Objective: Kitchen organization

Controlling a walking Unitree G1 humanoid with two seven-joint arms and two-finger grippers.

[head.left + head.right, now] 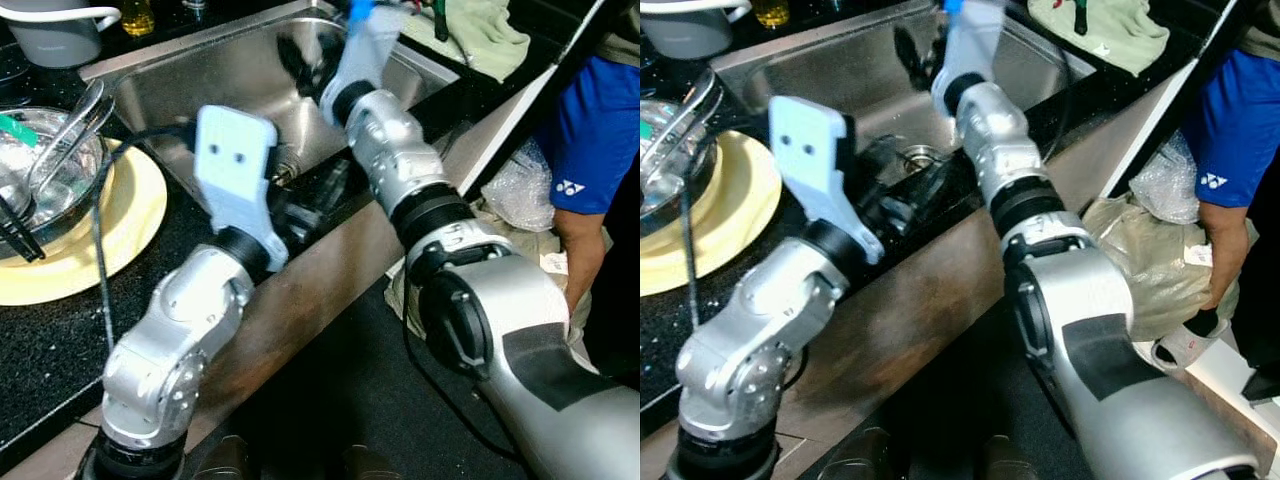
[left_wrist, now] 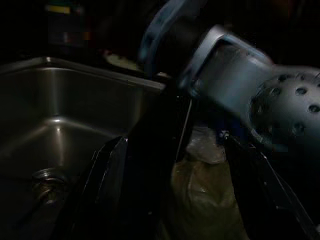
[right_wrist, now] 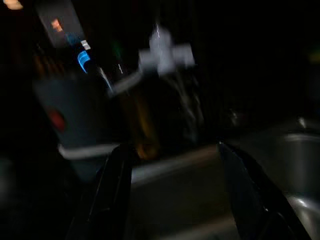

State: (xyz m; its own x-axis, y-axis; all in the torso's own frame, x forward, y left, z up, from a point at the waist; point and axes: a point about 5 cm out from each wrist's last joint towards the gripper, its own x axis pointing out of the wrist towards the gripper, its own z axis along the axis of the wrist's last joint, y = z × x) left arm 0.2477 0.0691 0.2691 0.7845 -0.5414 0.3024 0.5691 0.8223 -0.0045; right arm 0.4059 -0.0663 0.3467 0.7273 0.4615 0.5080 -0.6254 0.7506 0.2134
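Here, right claw (image 3: pixel 170 195) reaches over the steel sink (image 1: pixel 240 80), fingers spread wide, nothing between them; blurred faucet (image 3: pixel 162 52) and a grey container (image 3: pixel 65 115) ahead of it. Left claw (image 2: pixel 172 195) sits at the sink's near rim, fingers wide apart, empty, drain (image 2: pixel 45 177) just beyond. Left of the sink on the black speckled table (image 1: pixel 50 350): round yellow plate (image 1: pixel 130 215) carrying a shiny metal bowl (image 1: pixel 60 165) with tongs (image 1: pixel 70 130). Green cloth (image 1: pixel 480 35) lies right of the sink. Person in blue shorts (image 1: pixel 590 140) stands right, beside a plastic bag (image 1: pixel 1140 250).
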